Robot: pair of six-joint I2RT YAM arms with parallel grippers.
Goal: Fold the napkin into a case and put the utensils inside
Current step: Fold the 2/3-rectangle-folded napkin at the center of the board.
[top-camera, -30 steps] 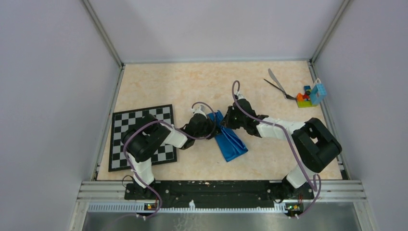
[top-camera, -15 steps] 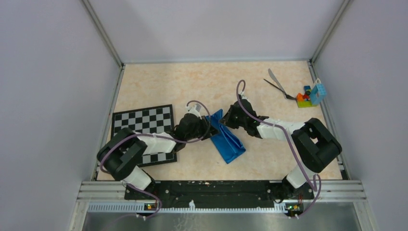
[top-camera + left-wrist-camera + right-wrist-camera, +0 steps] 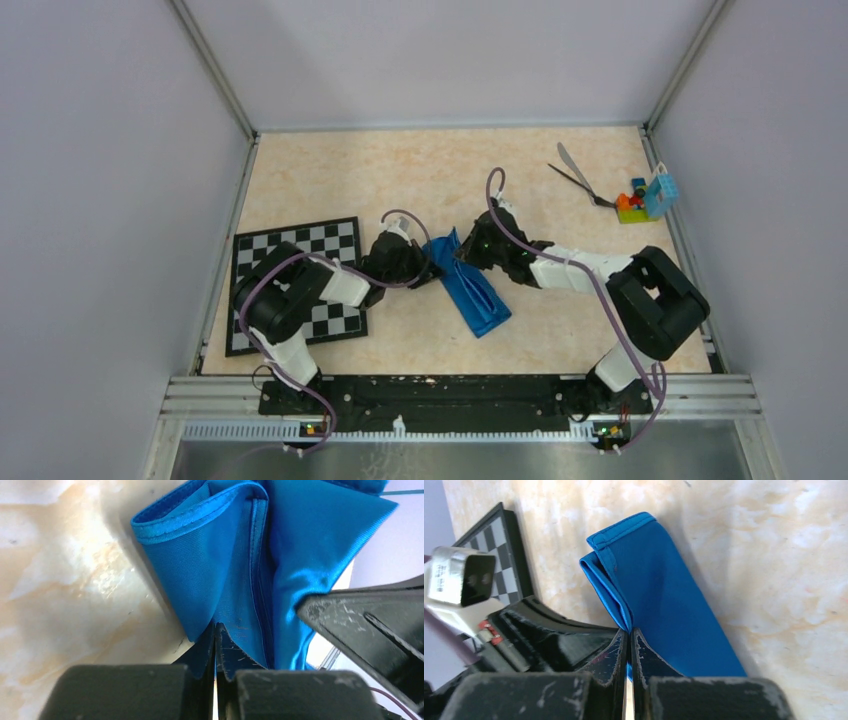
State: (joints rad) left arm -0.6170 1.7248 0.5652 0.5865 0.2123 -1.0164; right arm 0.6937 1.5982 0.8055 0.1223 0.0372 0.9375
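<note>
The napkin (image 3: 478, 290) is lying folded into a narrow oblong at the middle of the worktop (image 3: 400, 170), slanting toward the near right. The left gripper (image 3: 428, 262) is pinching a fold at its far end, fingers together on the cloth. The right gripper (image 3: 462, 256) is clamping the hemmed edge of that end from the opposite side. The utensils (image 3: 574, 175) are resting near the far right corner, just beside toy blocks (image 3: 640, 200). A chessboard (image 3: 300, 250) is sitting by the left edge.

Left end effector (image 3: 427, 267) and right end effector (image 3: 464, 252) flank the far end of the napkin (image 3: 480, 292)
</note>
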